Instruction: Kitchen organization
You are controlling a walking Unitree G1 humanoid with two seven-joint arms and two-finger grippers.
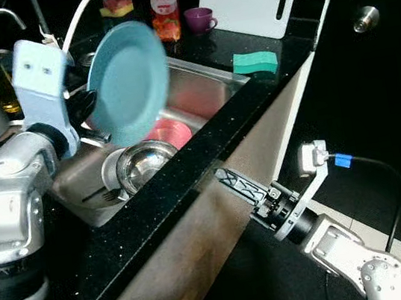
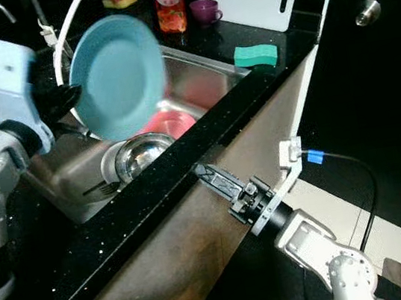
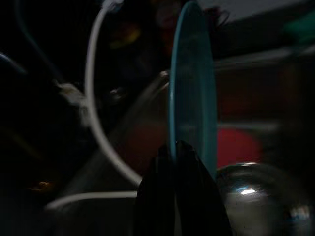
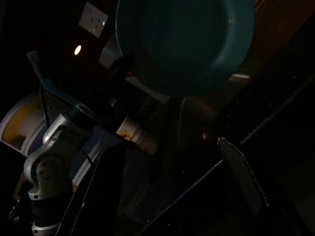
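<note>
Left gripper (image 1: 87,106): teal plate (image 1: 128,81) is pinched at its rim.
Plate is held upright above sink (image 1: 210,88); right gripper (image 1: 237,184), finger state untellable, is in front of sink's counter edge.

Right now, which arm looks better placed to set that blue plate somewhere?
The left: its pincer already grips the blue plate above the sink. The right pincer is in front of the counter edge.
</note>
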